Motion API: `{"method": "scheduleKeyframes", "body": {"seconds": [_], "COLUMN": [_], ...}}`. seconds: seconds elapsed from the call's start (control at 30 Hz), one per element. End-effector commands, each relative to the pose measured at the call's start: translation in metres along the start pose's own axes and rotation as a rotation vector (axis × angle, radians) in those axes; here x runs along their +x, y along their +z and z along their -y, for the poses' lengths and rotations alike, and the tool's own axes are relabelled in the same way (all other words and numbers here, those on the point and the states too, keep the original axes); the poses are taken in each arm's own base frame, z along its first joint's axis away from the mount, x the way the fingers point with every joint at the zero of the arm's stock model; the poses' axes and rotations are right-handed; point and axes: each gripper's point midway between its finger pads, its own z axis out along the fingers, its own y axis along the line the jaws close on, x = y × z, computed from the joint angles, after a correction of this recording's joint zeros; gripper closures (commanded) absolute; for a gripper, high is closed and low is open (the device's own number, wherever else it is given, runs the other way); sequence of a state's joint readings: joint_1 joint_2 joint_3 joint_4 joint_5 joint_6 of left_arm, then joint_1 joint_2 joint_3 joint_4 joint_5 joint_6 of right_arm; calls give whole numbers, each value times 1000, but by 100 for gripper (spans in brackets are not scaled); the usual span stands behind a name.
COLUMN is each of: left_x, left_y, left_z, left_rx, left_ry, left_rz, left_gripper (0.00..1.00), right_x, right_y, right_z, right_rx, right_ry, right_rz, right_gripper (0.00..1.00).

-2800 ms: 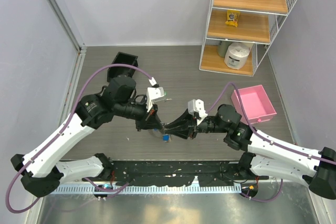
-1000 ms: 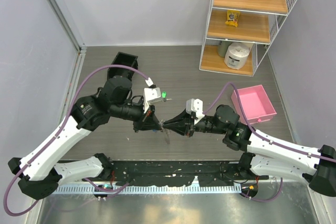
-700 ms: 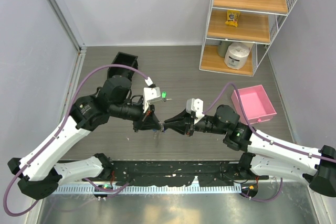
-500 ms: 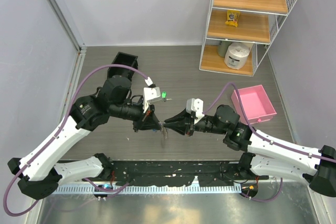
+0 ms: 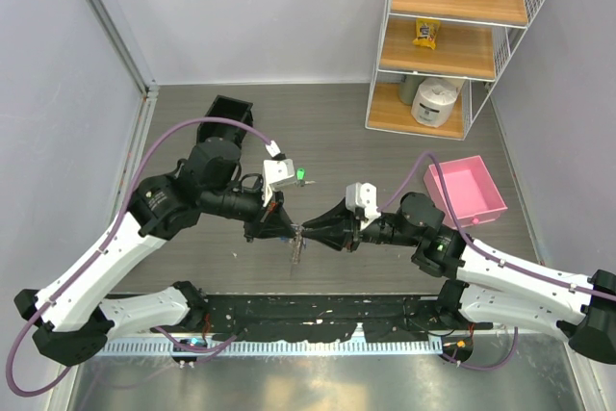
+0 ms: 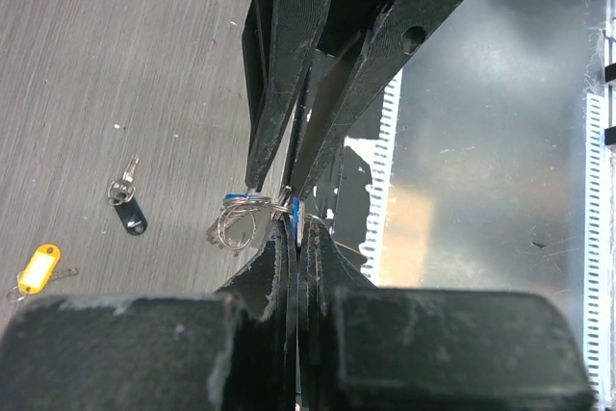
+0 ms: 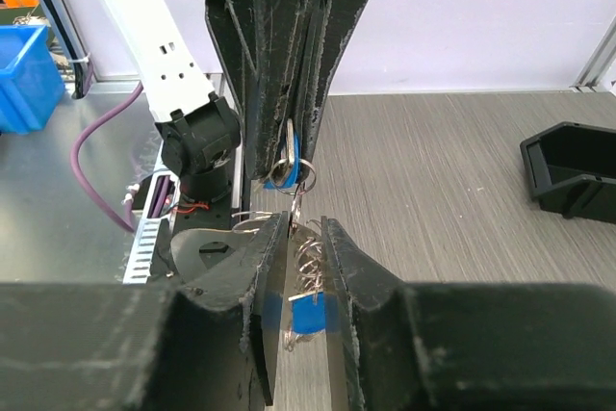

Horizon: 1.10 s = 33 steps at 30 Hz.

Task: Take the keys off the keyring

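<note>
My two grippers meet tip to tip above the floor. My left gripper is shut on a blue-headed key, which also shows in the left wrist view. The keyring, a bunch of thin wire loops, hangs from that spot. My right gripper has its jaws a narrow gap apart, with the ring coils and a blue tag between them. A black-headed key and a yellow-headed key lie loose on the floor.
A pink tray stands behind the right arm. A black bin sits behind the left arm. A wire shelf rack with bottles stands at the back right. A metal strip runs along the near edge.
The grippers stay joined at the same spot. The hanging ring bunch has swung a little below them. The right arm has shifted slightly to the right.
</note>
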<state>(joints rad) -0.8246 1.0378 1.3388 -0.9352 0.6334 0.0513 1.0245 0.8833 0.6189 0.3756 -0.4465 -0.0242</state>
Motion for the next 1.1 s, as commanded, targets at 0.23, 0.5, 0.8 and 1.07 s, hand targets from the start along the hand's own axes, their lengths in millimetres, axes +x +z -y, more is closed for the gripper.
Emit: {"method": "scheduleKeyframes", "body": {"seconds": [0.23,0.5,0.8,1.07], "left_x": [-20,-20,-21,-20], "left_y": [-6,-7,-9,-9], "left_z": [9,9,8,7], "left_rx": [30,25,11,0], "left_ry": [25,25,24,22], "left_rz": [54,55,60,60], "left_gripper": [100,100,100,100], "right_x": [-40,-36,-31,-22], "right_y": [6,6,2,-4], "right_z": [-7,-5,0,17], "right_rx": [-41,-30,10,129], "right_ry": [-51,-43,-26,30], "right_rz": [98,86,73,63], "right_gripper": [79,94,95,95]}}
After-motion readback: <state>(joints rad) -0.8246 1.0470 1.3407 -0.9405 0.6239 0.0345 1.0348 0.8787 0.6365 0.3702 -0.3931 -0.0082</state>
